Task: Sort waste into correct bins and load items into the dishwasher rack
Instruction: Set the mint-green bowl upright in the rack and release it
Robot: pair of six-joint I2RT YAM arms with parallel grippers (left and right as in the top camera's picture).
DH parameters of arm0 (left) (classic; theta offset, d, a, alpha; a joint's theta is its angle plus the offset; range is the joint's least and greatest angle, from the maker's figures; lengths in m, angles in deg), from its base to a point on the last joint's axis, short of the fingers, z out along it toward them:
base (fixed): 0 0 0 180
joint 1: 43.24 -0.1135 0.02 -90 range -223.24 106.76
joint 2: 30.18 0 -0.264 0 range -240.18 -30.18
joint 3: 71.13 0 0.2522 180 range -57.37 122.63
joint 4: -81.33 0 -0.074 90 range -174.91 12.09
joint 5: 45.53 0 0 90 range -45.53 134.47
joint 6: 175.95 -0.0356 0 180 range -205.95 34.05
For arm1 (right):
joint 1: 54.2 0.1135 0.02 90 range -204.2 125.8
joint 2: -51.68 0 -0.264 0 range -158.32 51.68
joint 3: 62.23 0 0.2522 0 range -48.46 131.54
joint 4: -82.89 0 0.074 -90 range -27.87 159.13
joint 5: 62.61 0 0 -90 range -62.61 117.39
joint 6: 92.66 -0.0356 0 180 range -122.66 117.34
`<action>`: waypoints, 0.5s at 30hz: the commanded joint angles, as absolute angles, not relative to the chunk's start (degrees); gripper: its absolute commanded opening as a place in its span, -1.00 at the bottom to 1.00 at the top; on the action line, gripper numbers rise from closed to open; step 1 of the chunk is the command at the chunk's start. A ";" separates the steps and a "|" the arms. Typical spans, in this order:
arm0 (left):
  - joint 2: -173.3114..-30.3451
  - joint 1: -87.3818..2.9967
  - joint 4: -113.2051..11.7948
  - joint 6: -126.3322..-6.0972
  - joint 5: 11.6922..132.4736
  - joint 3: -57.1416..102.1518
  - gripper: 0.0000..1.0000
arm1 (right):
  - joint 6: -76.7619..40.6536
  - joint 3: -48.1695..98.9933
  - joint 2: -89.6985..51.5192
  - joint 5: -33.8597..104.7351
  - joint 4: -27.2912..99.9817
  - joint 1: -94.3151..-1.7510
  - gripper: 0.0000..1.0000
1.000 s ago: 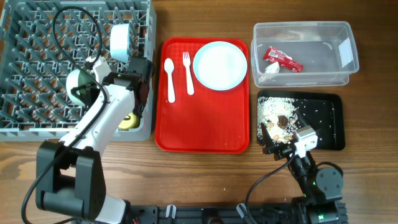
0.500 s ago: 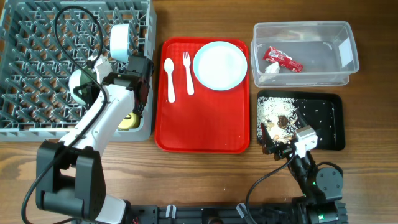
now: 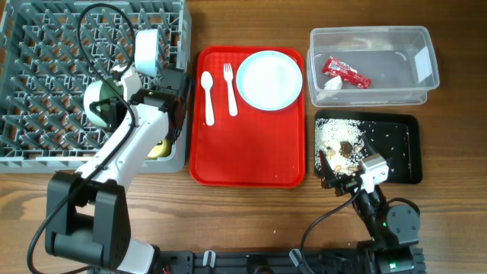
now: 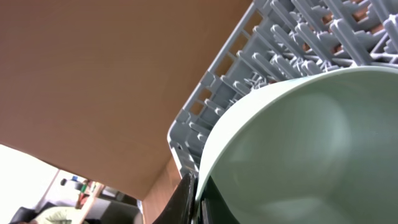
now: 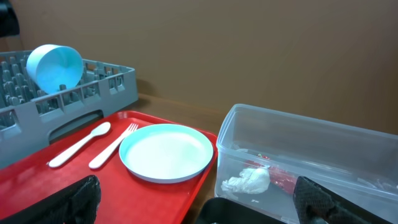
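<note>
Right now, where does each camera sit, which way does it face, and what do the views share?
Overhead: above the table, looking straight down on rack, red tray, clear tub, black tray; left arm and right arm show.
Left wrist: close against the bowl, looking past it along the rack's edge; two dark fingers show.
Right wrist: low at the table's front, facing across the plate toward rack and tub; open fingers in both lower corners.
Shared: overhead and right wrist both show plate, tub, rack.
</note>
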State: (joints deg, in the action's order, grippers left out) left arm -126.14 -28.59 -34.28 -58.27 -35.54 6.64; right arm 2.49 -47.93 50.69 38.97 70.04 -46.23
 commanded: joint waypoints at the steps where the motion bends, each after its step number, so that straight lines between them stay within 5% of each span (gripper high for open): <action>1: -126.91 -27.95 -36.25 -65.13 -39.23 6.37 -0.92 | 1.70 -48.17 51.41 39.84 70.19 -46.56 1.00; 15: -126.95 -27.58 -36.60 -66.03 -35.87 4.82 -0.92 | 1.70 -48.17 51.41 39.84 70.19 -46.56 1.00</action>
State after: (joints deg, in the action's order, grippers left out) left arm -126.21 -27.87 -36.14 -66.38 -36.66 6.57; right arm 2.49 -47.93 50.69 38.97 70.04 -46.23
